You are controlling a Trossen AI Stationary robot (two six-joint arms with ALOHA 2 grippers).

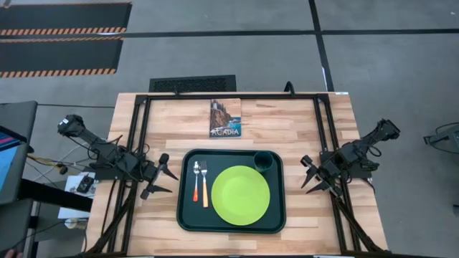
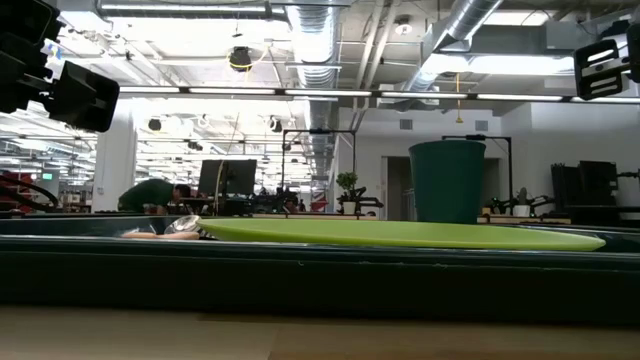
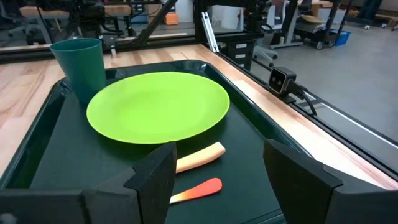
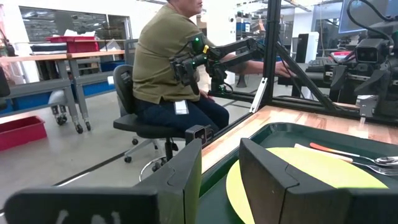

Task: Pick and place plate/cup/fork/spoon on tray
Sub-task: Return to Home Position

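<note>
Light wooden table [image 1: 301, 129] carries the large dark green rectangular tray [image 1: 188, 215], rounded corners and raised rim, sitting centre and toward the near edge.

On the tray, the flat round lime-green plate [image 1: 240, 195] lies right of centre. The small round dark teal-green cup [image 1: 263, 160] stands upright in the far right corner, just beside the plate's rim; can't tell if they touch.

Left part of the tray: slim fork with silver tines and orange handle [image 1: 204, 188], and left of it the slim spoon with silver bowl and red-orange handle [image 1: 196, 185]. They lie side by side, heads far, handles near.

Small "Acadia" picture book [image 1: 225, 118] lies flat on the table just beyond the tray's far edge.

My left gripper [image 1: 162, 178] hangs off the tray's left side, fingers spread, nothing in them. My right gripper [image 1: 313, 177] hangs off the tray's right side, fingers apart, nothing between them.

Right wrist view: a seated person in an olive shirt [image 4: 165, 56] beyond the table.
</note>
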